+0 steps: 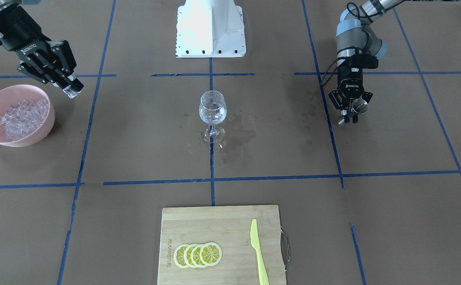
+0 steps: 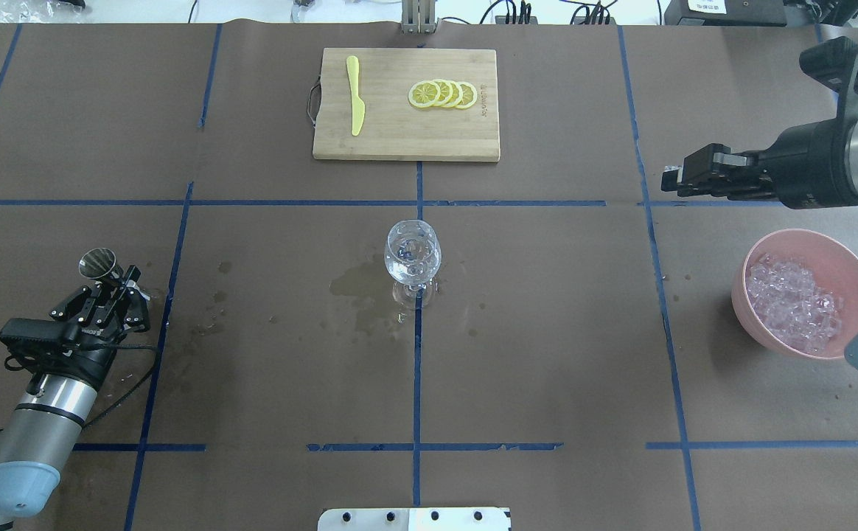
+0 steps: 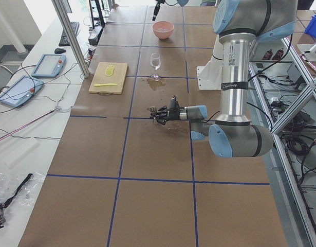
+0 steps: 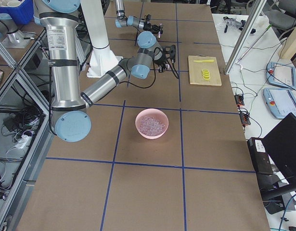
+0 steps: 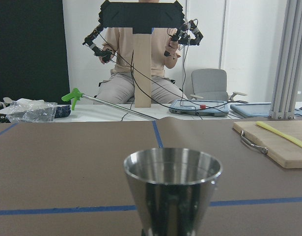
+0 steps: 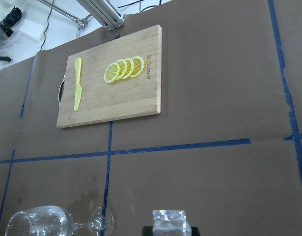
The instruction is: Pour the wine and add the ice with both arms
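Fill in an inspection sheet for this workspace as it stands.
Surface: brown table with blue tape grid; wet stains around the wine glass.
Job's things: ice heap in pink bowl; glass upright.
Clutter: cutting board with lemon slices and yellow knife.
Grippers: left gripper shut on metal cup; right gripper shut on ice cube.
Cables: black cable at left wrist.
Surroundings: seated person, tablets on side bench.

The left arm [image 1: 351, 39] and right arm [image 4: 65, 72] were silver-grey tubes with light-blue joint caps. Black cables [image 1: 363, 15] ran along the left arm. The black left gripper [image 1: 351, 115] and right gripper [image 1: 70, 90] bore white "ROBOTIQ" lettering. The white base [image 1: 210, 35] had dark screw holes along its edge.
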### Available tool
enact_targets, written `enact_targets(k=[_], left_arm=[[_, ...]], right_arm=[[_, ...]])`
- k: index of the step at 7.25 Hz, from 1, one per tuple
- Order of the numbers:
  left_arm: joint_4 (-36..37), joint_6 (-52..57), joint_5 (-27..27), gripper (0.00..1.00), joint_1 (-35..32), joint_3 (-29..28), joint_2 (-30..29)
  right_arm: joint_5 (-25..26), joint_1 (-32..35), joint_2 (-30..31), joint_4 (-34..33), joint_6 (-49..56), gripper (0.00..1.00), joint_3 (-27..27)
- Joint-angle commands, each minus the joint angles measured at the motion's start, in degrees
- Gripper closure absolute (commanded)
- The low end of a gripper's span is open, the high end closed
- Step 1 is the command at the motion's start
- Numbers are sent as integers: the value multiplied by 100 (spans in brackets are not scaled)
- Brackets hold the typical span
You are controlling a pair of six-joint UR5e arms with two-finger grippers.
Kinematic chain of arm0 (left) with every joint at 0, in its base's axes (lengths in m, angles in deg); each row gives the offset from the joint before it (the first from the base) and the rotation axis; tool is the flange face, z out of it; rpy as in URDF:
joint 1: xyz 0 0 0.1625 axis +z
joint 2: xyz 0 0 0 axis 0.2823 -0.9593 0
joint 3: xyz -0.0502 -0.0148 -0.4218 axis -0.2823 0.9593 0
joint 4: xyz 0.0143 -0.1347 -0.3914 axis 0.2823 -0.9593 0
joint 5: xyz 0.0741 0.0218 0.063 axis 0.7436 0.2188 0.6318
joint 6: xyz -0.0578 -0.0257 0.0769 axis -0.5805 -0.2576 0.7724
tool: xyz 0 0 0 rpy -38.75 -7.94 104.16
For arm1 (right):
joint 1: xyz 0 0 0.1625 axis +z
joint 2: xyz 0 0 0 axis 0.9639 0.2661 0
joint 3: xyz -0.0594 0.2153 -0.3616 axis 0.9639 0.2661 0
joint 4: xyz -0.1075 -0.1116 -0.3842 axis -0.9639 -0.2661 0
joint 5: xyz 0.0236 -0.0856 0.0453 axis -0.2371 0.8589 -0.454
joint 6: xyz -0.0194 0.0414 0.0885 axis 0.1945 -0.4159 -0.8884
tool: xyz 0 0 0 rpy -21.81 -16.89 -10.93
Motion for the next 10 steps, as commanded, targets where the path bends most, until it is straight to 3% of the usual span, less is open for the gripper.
enact_targets(k=[1, 4, 7, 8, 9, 10], left_arm=[[34, -36, -118, 68, 20, -17, -34], [34, -36, -171, 66, 38, -69, -78], [34, -28, -215, 42, 38, -113, -78], [34, -19, -259, 28, 29, -113, -78], [34, -10, -381, 0, 29, -113, -69], [25, 42, -600, 0, 3, -35, -43]], right_arm=[[6, -45, -75, -2, -6, 100, 48], [24, -80, -111, -2, -6, 100, 40], [50, -98, -111, -2, -6, 100, 39], [50, -106, -111, -2, -6, 100, 39], [50, -106, -111, -2, -6, 100, 39], [50, -115, -111, 6, -6, 100, 39]])
